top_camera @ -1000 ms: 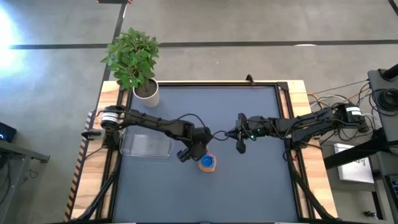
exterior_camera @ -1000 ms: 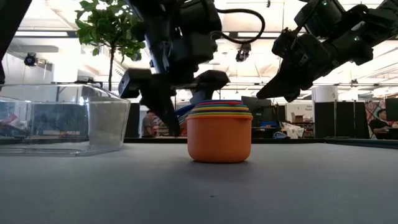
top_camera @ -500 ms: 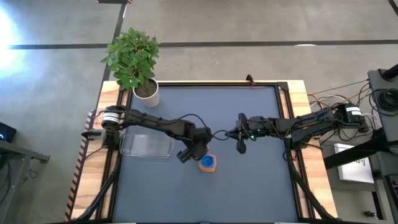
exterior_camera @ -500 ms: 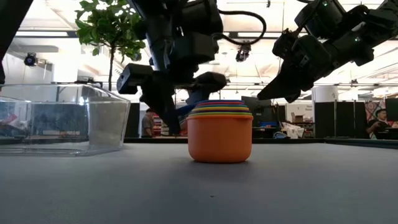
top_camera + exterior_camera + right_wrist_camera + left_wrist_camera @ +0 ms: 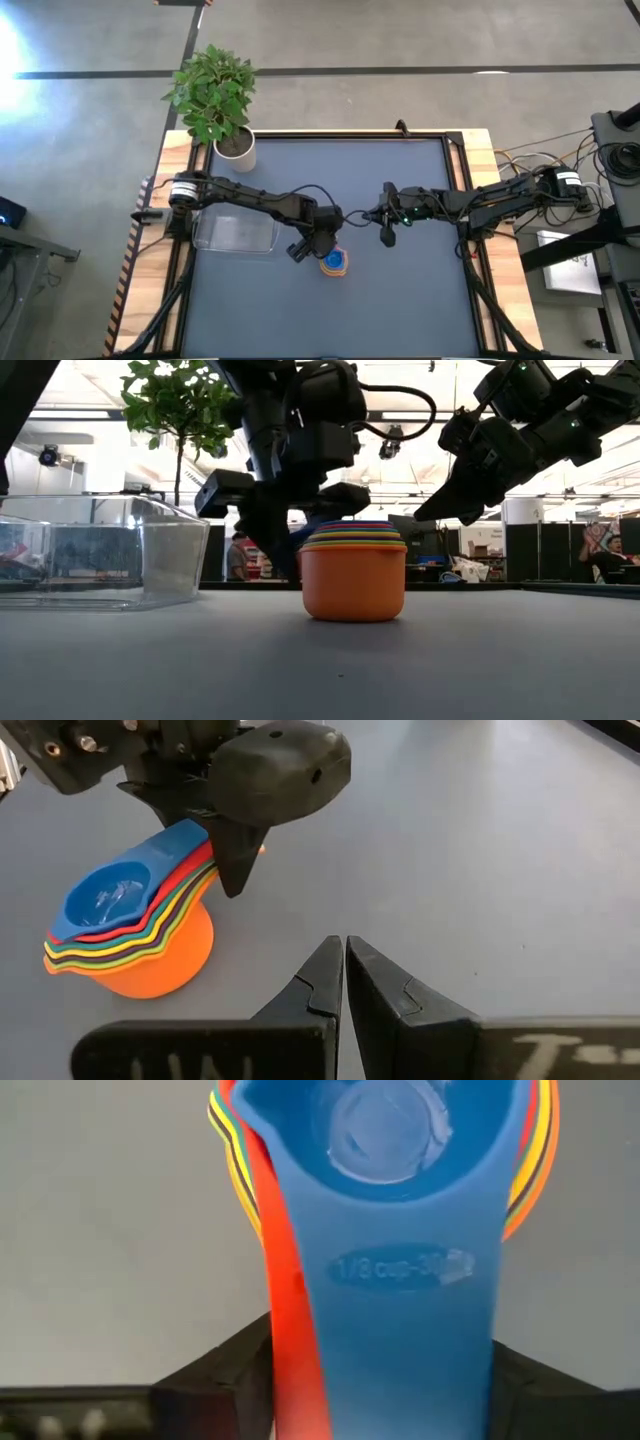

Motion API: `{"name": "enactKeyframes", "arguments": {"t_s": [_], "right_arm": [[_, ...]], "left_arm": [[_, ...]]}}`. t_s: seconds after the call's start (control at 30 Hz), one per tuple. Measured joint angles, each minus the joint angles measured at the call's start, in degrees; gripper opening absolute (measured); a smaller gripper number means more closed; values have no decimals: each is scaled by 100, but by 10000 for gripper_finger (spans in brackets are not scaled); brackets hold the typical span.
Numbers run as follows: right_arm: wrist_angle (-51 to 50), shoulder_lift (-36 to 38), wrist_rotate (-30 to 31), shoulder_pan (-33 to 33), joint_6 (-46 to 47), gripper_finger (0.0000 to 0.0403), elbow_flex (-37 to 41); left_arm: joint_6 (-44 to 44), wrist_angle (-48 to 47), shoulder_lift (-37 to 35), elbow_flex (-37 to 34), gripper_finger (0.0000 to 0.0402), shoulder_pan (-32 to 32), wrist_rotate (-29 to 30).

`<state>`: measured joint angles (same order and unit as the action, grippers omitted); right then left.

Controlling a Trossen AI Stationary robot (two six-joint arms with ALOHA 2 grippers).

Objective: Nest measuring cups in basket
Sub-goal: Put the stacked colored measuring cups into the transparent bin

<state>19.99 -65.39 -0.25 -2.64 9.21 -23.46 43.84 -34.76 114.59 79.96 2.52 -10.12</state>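
Note:
The measuring cups [image 5: 335, 262] stand nested in one stack on the table, the orange one outermost [image 5: 353, 578] and the blue one innermost [image 5: 385, 1140]. Their handles [image 5: 185, 855] fan out together toward my left gripper. My left gripper [image 5: 318, 247] is open and low beside the stack, with a finger on either side of the stacked handles [image 5: 400, 1330]. My right gripper [image 5: 345, 955] is shut and empty, and it hovers above the table to the stack's right [image 5: 388, 237]. The clear basket [image 5: 236, 232] stands to the left. My left gripper's fingers [image 5: 225, 1375] stand close along both side edges of the stacked handles [image 5: 290, 1340], pointing down at a slant. The handles hide the fingers' inner faces, so I cannot tell whether they touch. The stack rests on the table.
A potted plant [image 5: 215, 95] stands at the table's far left corner. The basket's clear wall [image 5: 150, 550] is a short way left of the stack. Bare table lies along the near side and to the right.
My left gripper has edged a little lower over the handles of the cup stack. Its finger gap has narrowed. The cups have stayed where they were.

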Motion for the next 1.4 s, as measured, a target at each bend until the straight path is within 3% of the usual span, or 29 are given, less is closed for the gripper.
{"name": "enactKeyframes", "arguments": {"t_s": [0.2, 0.6, 1.07, 1.4], "right_arm": [[0, 0, -8, 0, 0, 9, 2], [-2, 0, -11, 1, -11, 9, 2], [-2, 0, -9, 1, 14, 9, 2], [-7, 0, -9, 0, 13, 9, 2]], "left_arm": [[29, -89, 0, 91, 145, 0, 3], [-24, -232, 0, 100, 136, -2, 10], [-413, -879, 0, 461, 207, -99, -89], [-423, -964, -4, 549, 217, -133, -347]]}}
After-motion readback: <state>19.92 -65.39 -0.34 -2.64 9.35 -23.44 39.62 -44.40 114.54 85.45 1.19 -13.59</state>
